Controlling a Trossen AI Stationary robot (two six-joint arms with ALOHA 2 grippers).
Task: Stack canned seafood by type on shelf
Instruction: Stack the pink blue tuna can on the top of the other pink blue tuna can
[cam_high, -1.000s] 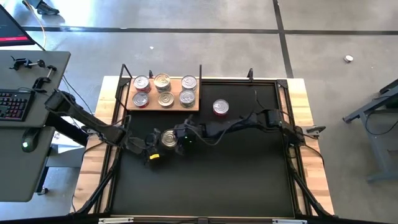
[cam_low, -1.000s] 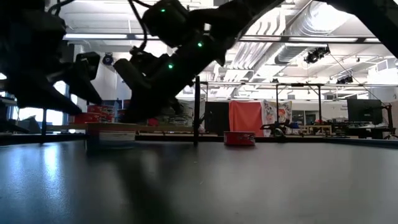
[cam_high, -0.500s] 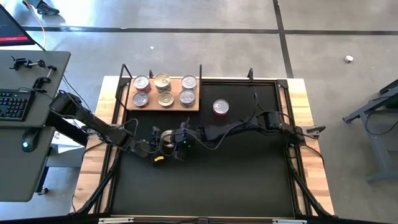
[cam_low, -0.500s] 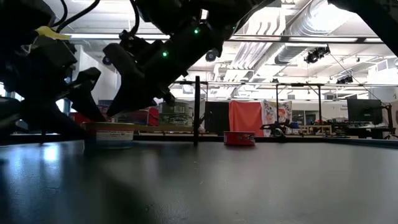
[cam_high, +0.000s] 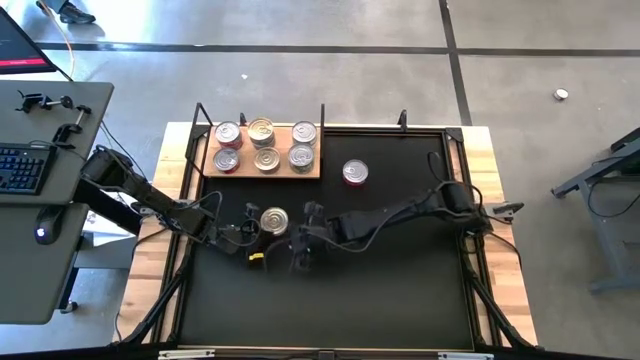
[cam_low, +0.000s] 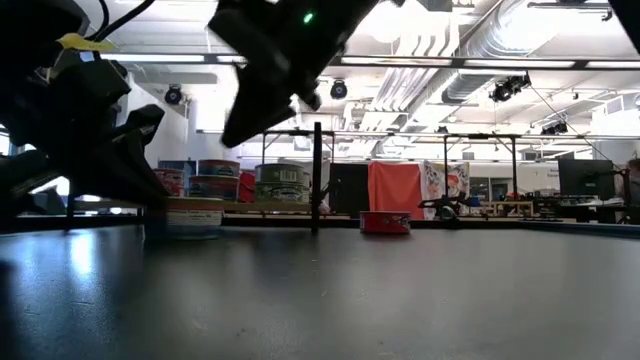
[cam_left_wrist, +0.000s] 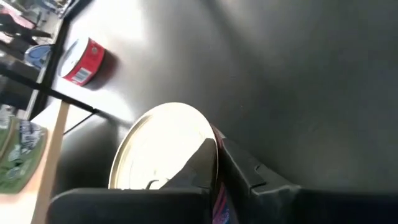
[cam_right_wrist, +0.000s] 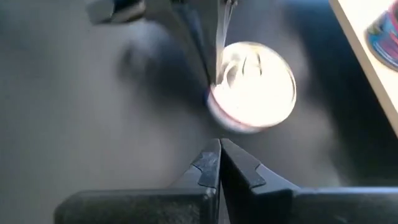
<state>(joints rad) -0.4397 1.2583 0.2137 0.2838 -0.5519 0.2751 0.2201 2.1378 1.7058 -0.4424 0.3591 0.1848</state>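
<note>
On mat, tin (cam_high: 274, 221) beside left tool (cam_high: 250, 233)

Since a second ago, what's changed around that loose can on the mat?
The left gripper slid in from the left to the gold-lidded can and shut beside it, not around it. The right gripper, shut throughout, pulled off the can, back toward the table's front. The can seems unmoved. The six cans on the shelf and the red can on the mat stayed as they were.
</note>
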